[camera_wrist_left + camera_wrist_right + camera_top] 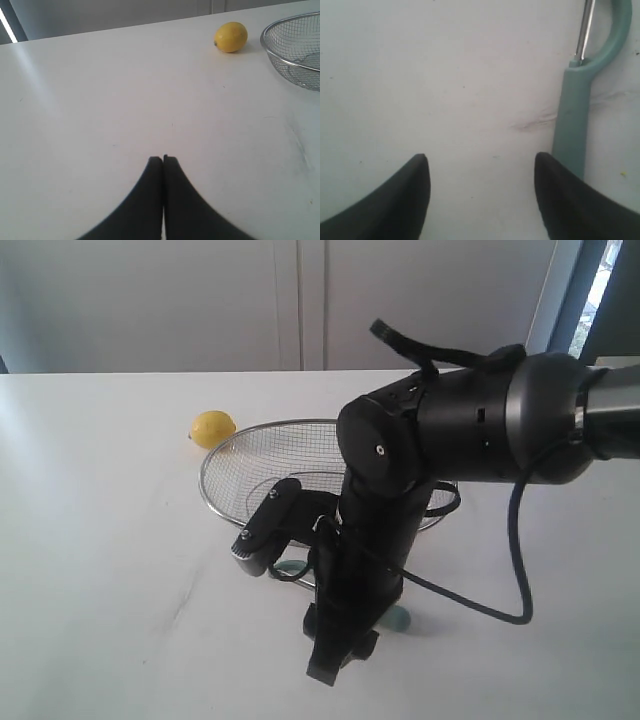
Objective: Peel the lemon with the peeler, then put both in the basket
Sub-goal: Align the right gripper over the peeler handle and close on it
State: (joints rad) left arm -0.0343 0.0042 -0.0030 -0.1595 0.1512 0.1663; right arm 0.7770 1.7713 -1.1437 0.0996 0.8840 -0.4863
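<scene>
- Round yellow lemon (212, 428) sits upper left in the exterior view, near the shiny wire-mesh basket (222, 468).
- Smooth teal peeler (572, 125) lies by the right end effector (481, 157), whose fingers are wide apart.
- Left end effector (163, 159) is pressed together, empty.

- We've got a plain white tabletop (100, 540) here, matte, with a few faint scuffs and smudges that show up close in the wrist views.
- The lemon (212, 428) sits straight on it toward the far side. It's near the basket, on that basket's left in the exterior view, and the left wrist view shows a small gap between them.
- The wire-mesh basket (250, 460) stands upright on the tabletop around the middle, rim up.
- The peeler (572, 125) lies flat on the tabletop with its teal handle down and the metal blade at the curved head. In the exterior view we only catch bits of teal on the basket's near side.
</scene>
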